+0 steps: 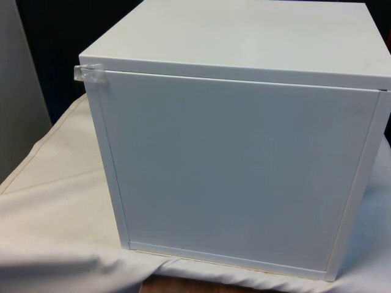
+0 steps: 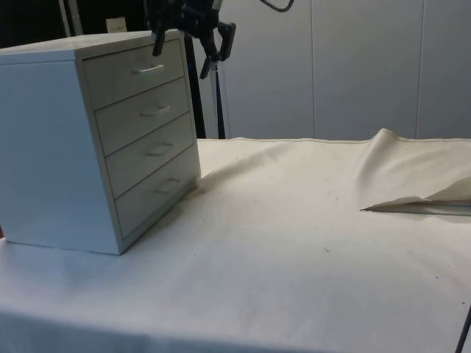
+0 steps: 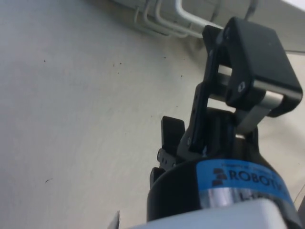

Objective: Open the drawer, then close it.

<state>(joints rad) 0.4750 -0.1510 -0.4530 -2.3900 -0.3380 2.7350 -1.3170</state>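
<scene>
Clearly nothing is gripped yet: the pincer (image 2: 185, 44) hangs in the air just off the top front corner of the chest of drawers (image 2: 96, 140), level with the top drawer (image 2: 132, 73), and in the side view its two black fingers stand apart with nothing between them. The chest sits on the white cloth of the worktop (image 2: 294, 243), all four drawers shut and flush, each with a slim pale handle; the top handle (image 2: 149, 69) is near the pincer but not touching it. In the front view the chest turns its plain back panel (image 1: 238, 171) to the camera, with a scrap of clear tape (image 1: 90, 74) at its upper corner on the front view's left.

My worry is the approach. The handles are thin and stand only slightly off the drawer faces, so a pincer that comes in a little high or tilted could close on air, or knock the drawer front instead of straddling the bar. The task does not say which drawer, so a wrong guess is possible. A pull that is not straight along the drawer's travel could jam it or drag the whole chest across the cloth, which may slide or bunch. On closing, too hard a push could shove the chest backwards.
</scene>
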